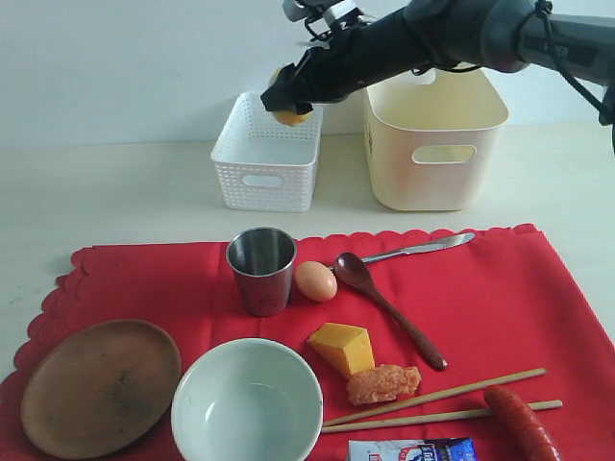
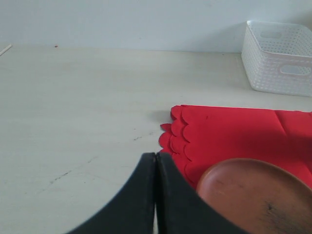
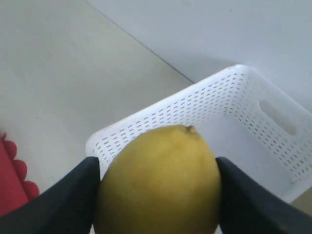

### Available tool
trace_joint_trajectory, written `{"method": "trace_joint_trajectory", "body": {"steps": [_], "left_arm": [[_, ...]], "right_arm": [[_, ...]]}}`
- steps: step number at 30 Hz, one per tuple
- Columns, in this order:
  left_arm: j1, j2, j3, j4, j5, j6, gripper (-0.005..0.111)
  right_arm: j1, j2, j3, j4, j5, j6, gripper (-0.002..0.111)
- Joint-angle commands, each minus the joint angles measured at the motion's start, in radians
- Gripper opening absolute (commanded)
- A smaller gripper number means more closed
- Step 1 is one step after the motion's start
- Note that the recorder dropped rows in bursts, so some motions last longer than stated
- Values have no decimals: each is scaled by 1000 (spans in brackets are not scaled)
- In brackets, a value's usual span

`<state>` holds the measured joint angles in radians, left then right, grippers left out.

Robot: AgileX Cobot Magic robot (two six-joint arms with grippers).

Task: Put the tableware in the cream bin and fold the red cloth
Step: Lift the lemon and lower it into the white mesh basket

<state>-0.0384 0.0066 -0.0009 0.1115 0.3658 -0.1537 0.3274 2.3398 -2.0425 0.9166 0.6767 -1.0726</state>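
The red cloth (image 1: pixel 500 288) lies flat across the front of the table. On it stand the steel cup (image 1: pixel 261 269), the brown wooden plate (image 1: pixel 100 386), the pale bowl (image 1: pixel 247 401), the dark spoon (image 1: pixel 384 303), the metal knife (image 1: pixel 423 248) and two chopsticks (image 1: pixel 437 403). The cream bin (image 1: pixel 434 139) stands at the back right. My right gripper (image 1: pixel 286 104) is shut on a yellow lemon (image 3: pixel 158 180), held above the white perforated basket (image 1: pixel 266 154). My left gripper (image 2: pixel 155 157) is shut and holds nothing, raised above the table near the plate (image 2: pixel 253 195) at the cloth's scalloped corner (image 2: pixel 229 131).
An egg (image 1: pixel 315 280), a cheese wedge (image 1: pixel 343 348), an orange crumbly food piece (image 1: pixel 383 383), a sausage (image 1: pixel 524 423) and a blue-and-white snack packet (image 1: pixel 411 449) also lie on the cloth. Bare pale table stretches left of the cloth.
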Motion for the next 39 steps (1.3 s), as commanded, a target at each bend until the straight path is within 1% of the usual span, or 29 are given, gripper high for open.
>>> {"method": "trace_joint_trajectory", "body": {"steps": [1,5,12,19,21,26,28,34,39], "left_arm": [[4,-7,1,1,-10,-4,0],[4,-7,1,1,-10,-4,0],[4,-7,1,1,-10,-4,0],[4,-7,1,1,-10,-4,0],[4,-7,1,1,-10,-4,0],[4,-7,1,1,-10,-4,0],[4,-7,1,1,-10,-4,0],[4,-7,1,1,-10,-4,0],[4,-7,1,1,-10,-4,0]], "right_arm": [[-43,62,-58,178,54,-137,0],[-43,127,-120,148,54,-137,0],[-43,214,-207,154,54,-133,0],[-43,242,-213,145,50,-135,1],[-42,249,-213,140,50,-135,5],[-42,267,-213,78,54,-130,24],[-42,270,-213,64,59,-128,29],[-42,271,-213,36,77,-126,35],[-42,268,-213,-15,123,-126,43]]}}
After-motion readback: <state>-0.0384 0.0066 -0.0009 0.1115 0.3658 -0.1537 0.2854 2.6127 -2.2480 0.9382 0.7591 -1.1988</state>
